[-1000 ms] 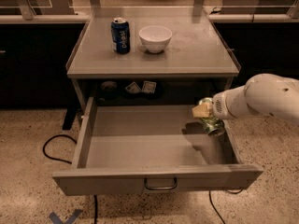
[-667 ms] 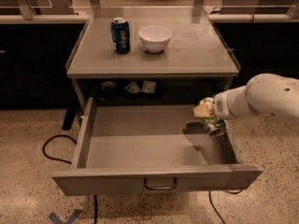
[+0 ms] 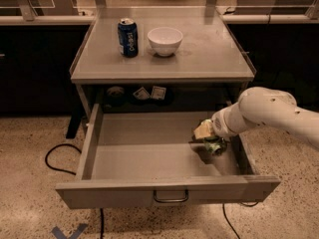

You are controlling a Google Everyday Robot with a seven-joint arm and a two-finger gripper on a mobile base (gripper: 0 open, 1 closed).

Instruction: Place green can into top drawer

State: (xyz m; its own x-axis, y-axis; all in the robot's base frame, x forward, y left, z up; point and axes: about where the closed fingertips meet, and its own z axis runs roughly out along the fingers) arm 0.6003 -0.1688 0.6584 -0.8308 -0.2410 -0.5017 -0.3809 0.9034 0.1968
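Note:
The top drawer (image 3: 124, 192) is pulled wide open below the table, and its wire handle (image 3: 171, 197) is at the centre of the front panel. My gripper (image 3: 208, 137) reaches in from the right, over the right part of the drawer's inside. It is shut on the green can (image 3: 216, 145), a small dented green-and-silver can. The can hangs low over the drawer floor near the right wall, with its shadow just below it. I cannot tell whether the can touches the floor.
A blue can (image 3: 128, 37) and a white bowl (image 3: 165, 40) stand on the table top (image 3: 209, 54). Small items lie on the shelf (image 3: 144, 93) behind the drawer. A black cable (image 3: 55, 158) runs on the floor at left.
My gripper has moved down and a little to the left with the green can, deeper into the open drawer. The drawer, blue can and bowl have not moved.

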